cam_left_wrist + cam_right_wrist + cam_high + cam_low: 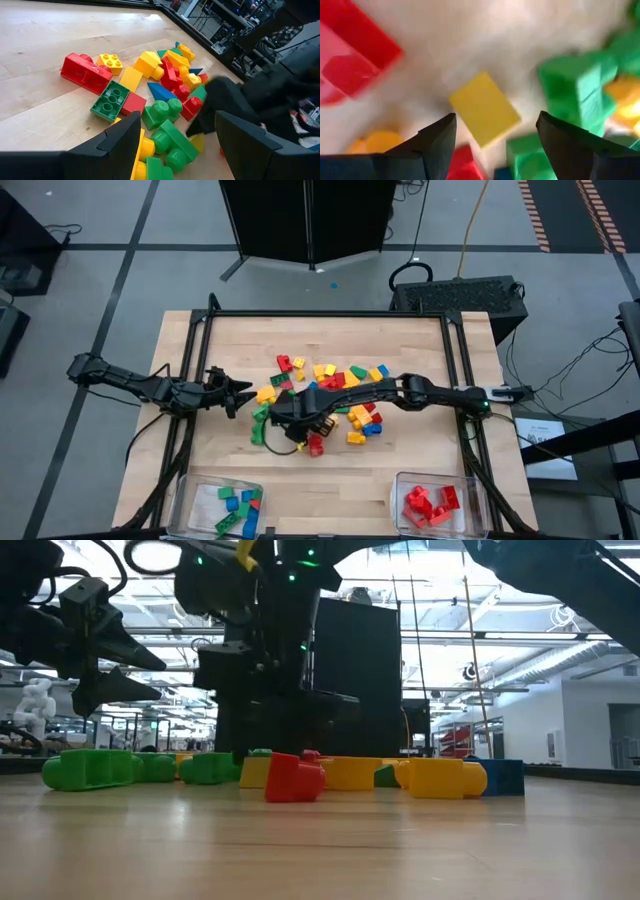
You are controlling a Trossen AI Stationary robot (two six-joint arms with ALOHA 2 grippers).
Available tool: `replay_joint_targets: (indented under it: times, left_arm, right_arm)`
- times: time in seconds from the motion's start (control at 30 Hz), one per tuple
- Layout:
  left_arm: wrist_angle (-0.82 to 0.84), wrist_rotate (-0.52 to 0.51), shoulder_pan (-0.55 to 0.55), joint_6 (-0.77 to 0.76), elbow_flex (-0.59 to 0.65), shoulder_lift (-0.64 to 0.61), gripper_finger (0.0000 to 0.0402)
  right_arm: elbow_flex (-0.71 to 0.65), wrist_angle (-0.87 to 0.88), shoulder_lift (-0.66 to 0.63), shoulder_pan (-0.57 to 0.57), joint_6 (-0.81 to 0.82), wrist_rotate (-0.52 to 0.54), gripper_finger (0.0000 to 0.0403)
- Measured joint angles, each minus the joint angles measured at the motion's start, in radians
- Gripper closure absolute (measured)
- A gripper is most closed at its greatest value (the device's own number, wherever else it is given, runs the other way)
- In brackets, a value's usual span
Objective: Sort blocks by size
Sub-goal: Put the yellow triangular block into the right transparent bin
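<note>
The blocks [330, 385] lie in a loose pile of red, yellow, green and blue at the table's middle. My right gripper [285, 418] hangs open over the pile's left part, pointing steeply down. In its wrist view a flat yellow block [485, 107] lies on the wood below the gap between its fingers [495, 145], with a red block [350, 50] and a green block [580, 85] to either side. My left gripper [243, 393] waits open just left of the pile, and green blocks [167, 137] lie ahead of its fingers [177, 145]. A single red block [316, 445] rests nearer the front edge.
Two clear bins stand at the front edge: the left bin [196, 498] holds green and blue blocks, the right bin [470, 515] holds red ones. A black frame [330, 314] borders the table's far edge and sides. Bare wood lies between the pile and the bins.
</note>
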State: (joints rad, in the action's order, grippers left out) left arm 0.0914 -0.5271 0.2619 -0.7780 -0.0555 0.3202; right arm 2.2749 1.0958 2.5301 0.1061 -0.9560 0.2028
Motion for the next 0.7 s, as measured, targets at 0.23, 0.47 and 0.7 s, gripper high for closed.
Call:
replay_joint_targets:
  times: [0.23, 0.47, 0.7]
  left_arm:
    - [0.0, 0.0, 0.0, 0.0, 0.0, 0.0, 0.0146]
    - [0.0, 0.0, 0.0, 0.0, 0.0, 0.0, 0.0146]
    - [0.0, 0.0, 0.0, 0.001, 0.0, 0.0, 0.0146]
  right_arm:
    - [0.002, -0.118, -0.002, 0.043, -0.084, -0.015, 0.0137]
    - [0.003, -0.106, 0.015, 0.031, -0.079, -0.039, 0.0137]
    - [0.004, -0.082, 0.016, -0.012, 0.018, -0.05, 0.0138]
